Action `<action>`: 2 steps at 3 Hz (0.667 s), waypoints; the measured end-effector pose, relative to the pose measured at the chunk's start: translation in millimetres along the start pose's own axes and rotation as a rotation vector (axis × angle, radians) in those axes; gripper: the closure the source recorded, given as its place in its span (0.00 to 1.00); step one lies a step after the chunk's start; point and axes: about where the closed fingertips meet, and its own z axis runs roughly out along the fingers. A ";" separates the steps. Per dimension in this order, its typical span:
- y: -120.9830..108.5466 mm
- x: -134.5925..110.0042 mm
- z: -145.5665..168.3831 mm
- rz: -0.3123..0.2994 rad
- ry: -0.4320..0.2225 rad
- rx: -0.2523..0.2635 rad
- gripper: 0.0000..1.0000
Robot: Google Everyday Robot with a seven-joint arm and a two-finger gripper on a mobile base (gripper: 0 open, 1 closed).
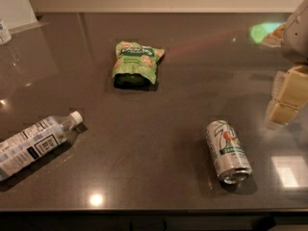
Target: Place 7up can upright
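Here, dark countertop (144, 177), end effector (287, 100) at right

arm (296, 30) enters at right edge, jaws below it.

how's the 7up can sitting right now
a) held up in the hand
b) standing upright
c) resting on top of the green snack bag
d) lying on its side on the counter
d: the 7up can lies on its side on the dark counter, one shiny end towards the near edge. The hand is apart from it, further back at the right edge of the view.
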 end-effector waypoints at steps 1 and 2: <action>0.0 0.0 0.0 0.000 0.000 0.000 0.00; 5.2 -5.7 0.4 0.056 0.008 0.001 0.00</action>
